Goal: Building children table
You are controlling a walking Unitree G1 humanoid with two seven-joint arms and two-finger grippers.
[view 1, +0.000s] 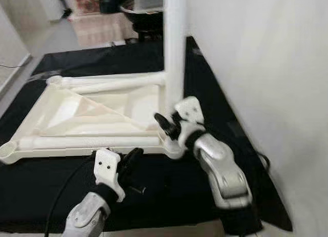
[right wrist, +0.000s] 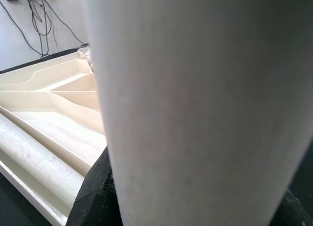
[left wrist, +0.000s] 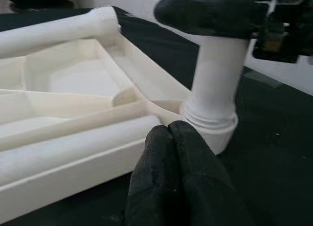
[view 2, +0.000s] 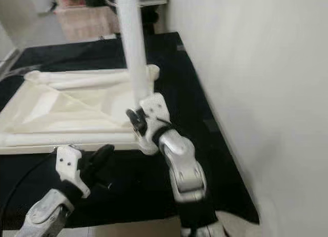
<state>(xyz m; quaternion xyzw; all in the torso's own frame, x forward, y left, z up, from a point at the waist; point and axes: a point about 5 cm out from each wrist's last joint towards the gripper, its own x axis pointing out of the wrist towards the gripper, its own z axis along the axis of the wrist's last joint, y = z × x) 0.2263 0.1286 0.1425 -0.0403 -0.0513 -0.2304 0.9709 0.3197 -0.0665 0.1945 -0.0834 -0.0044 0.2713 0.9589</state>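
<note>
One leg [view 1: 174, 37] upright in tabletop [view 1: 87, 119] corner socket; right claw [view 1: 171, 125] clamped on leg, steadying it; left claw [view 1: 129, 162] closed, empty, near tabletop edge.

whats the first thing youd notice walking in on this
A white table leg stands upright in the near right corner socket of an upturned cream tabletop lying on a black mat. The right gripper is clamped around the leg just above the socket. The left gripper, fingers together, hovers above the mat at the tabletop's near edge, beside the same corner.
</note>
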